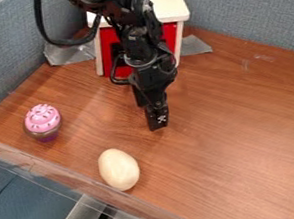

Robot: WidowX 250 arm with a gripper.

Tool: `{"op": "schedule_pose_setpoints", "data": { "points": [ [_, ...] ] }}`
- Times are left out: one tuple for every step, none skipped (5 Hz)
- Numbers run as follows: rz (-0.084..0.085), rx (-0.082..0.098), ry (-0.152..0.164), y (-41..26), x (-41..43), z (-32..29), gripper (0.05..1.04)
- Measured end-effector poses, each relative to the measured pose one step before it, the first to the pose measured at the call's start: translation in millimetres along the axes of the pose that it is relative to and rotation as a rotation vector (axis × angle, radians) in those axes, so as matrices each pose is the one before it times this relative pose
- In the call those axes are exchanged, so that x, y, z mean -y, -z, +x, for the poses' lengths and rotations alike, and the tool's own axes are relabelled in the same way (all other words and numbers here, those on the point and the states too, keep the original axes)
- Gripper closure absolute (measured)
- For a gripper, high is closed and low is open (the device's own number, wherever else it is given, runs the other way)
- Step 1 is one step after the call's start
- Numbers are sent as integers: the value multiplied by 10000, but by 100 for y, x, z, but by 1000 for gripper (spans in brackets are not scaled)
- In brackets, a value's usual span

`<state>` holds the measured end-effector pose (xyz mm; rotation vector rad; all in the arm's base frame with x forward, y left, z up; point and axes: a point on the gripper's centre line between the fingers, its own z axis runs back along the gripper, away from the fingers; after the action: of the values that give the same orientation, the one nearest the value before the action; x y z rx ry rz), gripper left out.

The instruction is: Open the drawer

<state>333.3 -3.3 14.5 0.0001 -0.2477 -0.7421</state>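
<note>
Showing red beneath a pale top, the drawer point(107, 48) sits behind the end effector point(157, 123) (spread or closed, I cannot tell).

Blue-grey walls point(252, 13) (fabric-like, by the look of them) rise at upper left and upper right, behind a brown wooden tabletop point(247, 134). A clear-looking strip point(56, 172) slants across the lower left.
</note>
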Motion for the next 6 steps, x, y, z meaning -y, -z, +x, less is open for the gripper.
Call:
{"op": "schedule_pose_setpoints", "data": {
  "points": [
    [-138, -124, -63, 482, 373, -289, 84],
    [-48, 136, -566, -1124, 808, -142, 84],
    [-39, 443, -381, -1906, 469, 518, 84],
    [65, 891, 35, -2727, 192, 1364, 84],
    [-194, 448, -25, -988, -409, 555, 84],
    [-140, -38, 1098, -261, -1067, 1339, 84]
  ]
}}
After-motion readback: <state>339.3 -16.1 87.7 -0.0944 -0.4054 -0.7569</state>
